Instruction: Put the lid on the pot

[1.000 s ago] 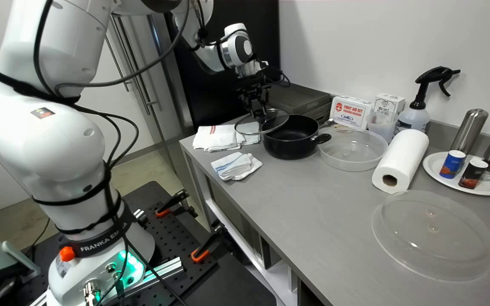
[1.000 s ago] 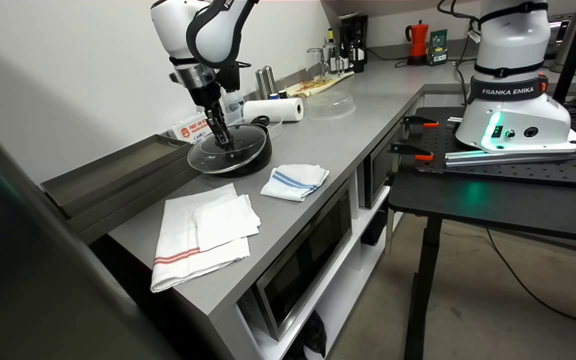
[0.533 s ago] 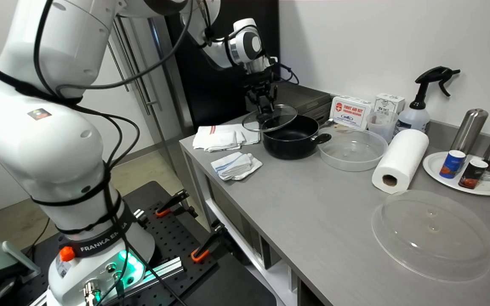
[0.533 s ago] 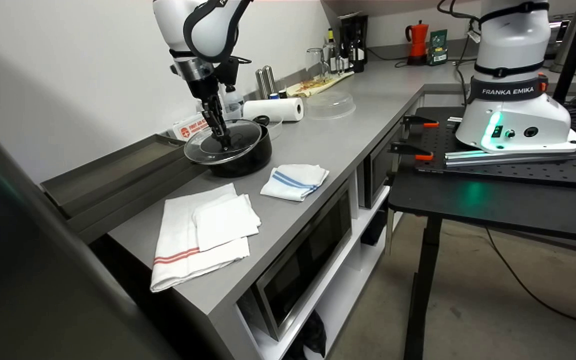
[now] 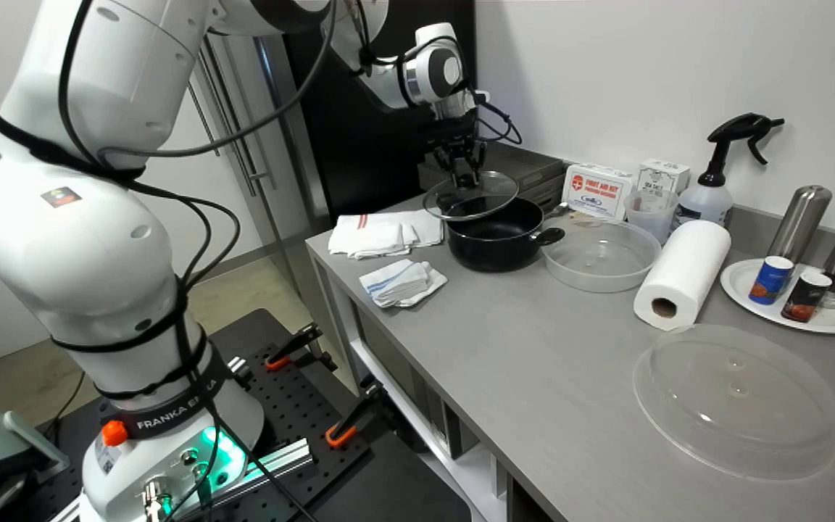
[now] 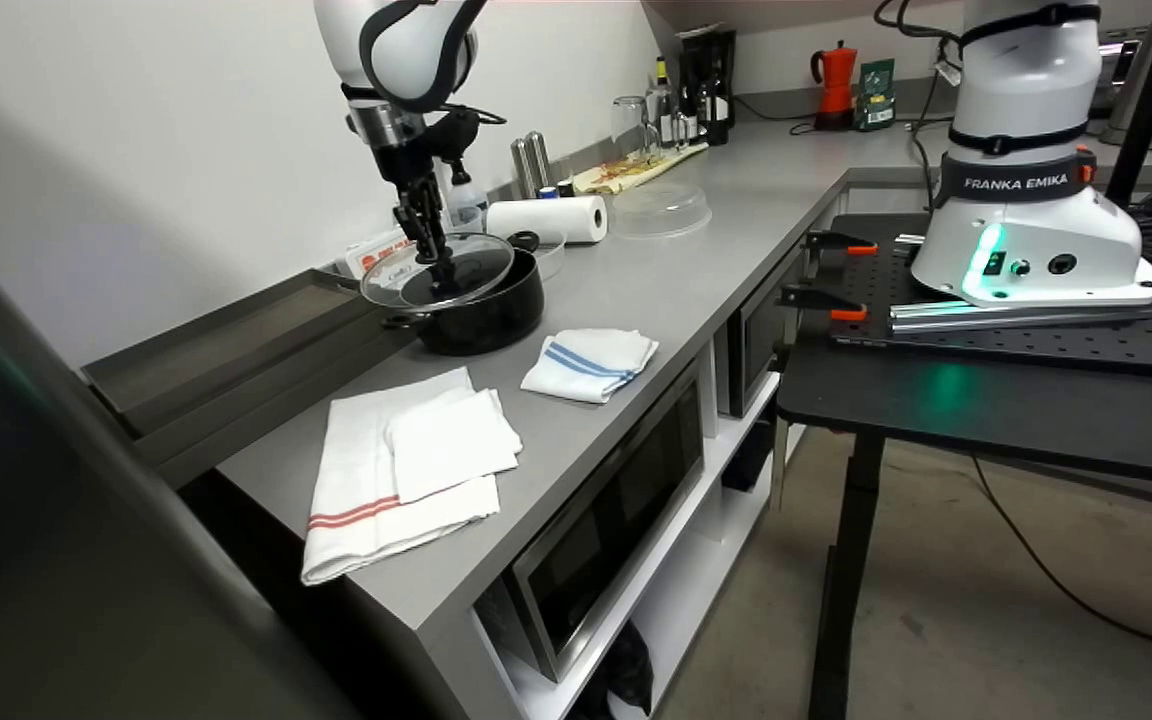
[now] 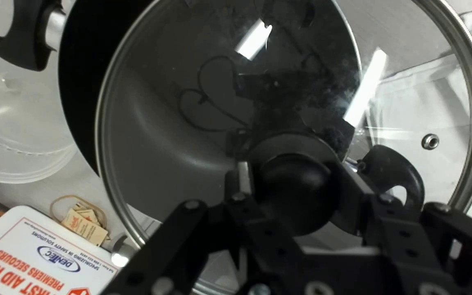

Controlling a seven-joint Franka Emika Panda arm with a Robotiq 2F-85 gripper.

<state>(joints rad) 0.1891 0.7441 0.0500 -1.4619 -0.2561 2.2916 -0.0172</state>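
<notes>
The lid (image 5: 497,190) is round clear glass with a shiny rim and a dark knob. My gripper (image 5: 466,177) is shut on the knob and holds the lid in the air, slightly tilted. In the wrist view the knob sits between the fingers of the gripper (image 7: 297,184). The black pot (image 5: 493,252) stands on the counter. The lid is above it but off centre. In the wrist view, the pot (image 7: 82,82) shows uncovered at the left, while the lid (image 7: 162,143) reaches past its rim at the right. The lid (image 6: 481,262) also shows in an exterior view above the pot (image 6: 496,325).
A clear shallow dish (image 5: 599,264) stands right beside the pot's handle. A first aid kit (image 5: 595,190) and grey trays (image 6: 236,350) stand along the wall. Folded towels (image 5: 388,232) lie near the counter's end. A paper towel roll (image 5: 686,268) and large clear plate (image 5: 736,406) are farther away.
The gripper and lid have risen and moved towards the wall, to the right and up in one picture, slightly left and up in another. The pot has not moved.
</notes>
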